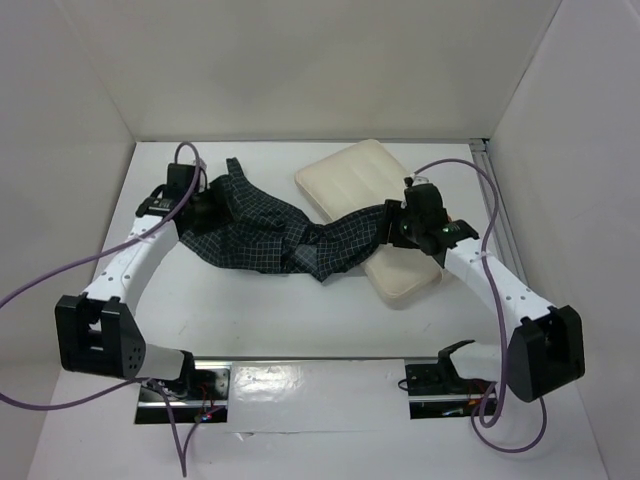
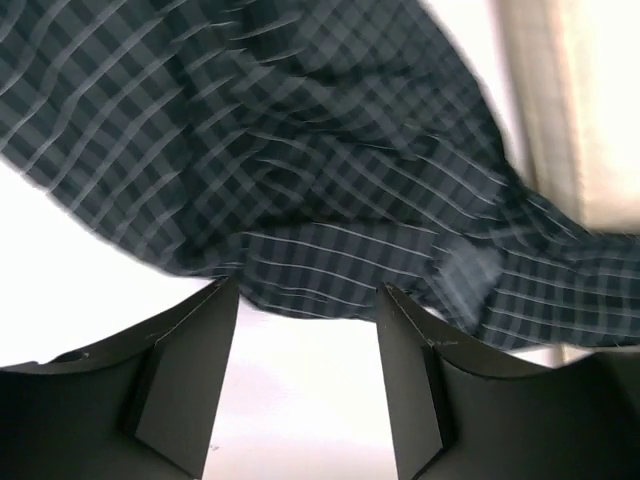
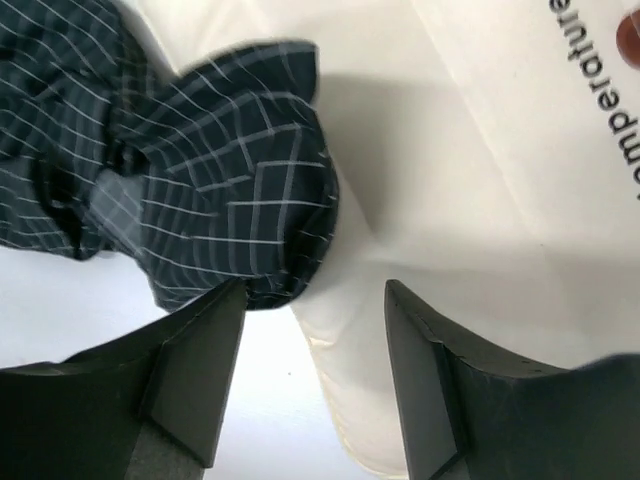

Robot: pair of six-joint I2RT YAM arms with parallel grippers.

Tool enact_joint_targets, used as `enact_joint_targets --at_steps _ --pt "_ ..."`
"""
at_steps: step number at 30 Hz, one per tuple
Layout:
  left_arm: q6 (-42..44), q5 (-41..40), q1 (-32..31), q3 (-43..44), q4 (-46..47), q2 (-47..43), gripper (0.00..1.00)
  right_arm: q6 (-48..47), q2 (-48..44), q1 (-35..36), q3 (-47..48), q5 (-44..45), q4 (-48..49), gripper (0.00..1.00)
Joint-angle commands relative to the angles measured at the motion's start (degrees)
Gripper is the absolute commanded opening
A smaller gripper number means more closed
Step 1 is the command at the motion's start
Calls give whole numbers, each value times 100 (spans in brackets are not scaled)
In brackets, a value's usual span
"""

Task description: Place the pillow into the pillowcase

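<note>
The cream-white pillow (image 1: 365, 185) lies slanted on the table at back right. The dark checked pillowcase (image 1: 265, 232) lies crumpled across the middle, its right end draped over the pillow's near part. My left gripper (image 1: 197, 213) is at the pillowcase's left end; in the left wrist view it (image 2: 308, 292) is open and empty, with the fabric (image 2: 300, 170) just beyond the fingertips. My right gripper (image 1: 397, 225) sits over the pillow where the case overlaps it; in the right wrist view it (image 3: 315, 288) is open, over the pillow's edge (image 3: 440, 200) and the fabric's end (image 3: 230, 200).
White walls enclose the table on the left, back and right. A metal rail (image 1: 500, 215) runs along the right side. Purple cables (image 1: 470, 170) loop from both arms. Black text is printed on the pillow (image 3: 600, 90).
</note>
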Motion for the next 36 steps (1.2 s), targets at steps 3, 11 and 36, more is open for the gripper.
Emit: enact_joint_targets --at_steps 3,11,36 --pt "101 57 -734 234 -53 14 71 -109 -306 474 606 87 -84 85" --pt "-770 682 -1877 -470 843 383 65 101 467 1091 1143 738 -665 76" --pt "-630 -1928 -2300 1182 -193 2466 8 1526 2233 1846 791 543 1101 15"
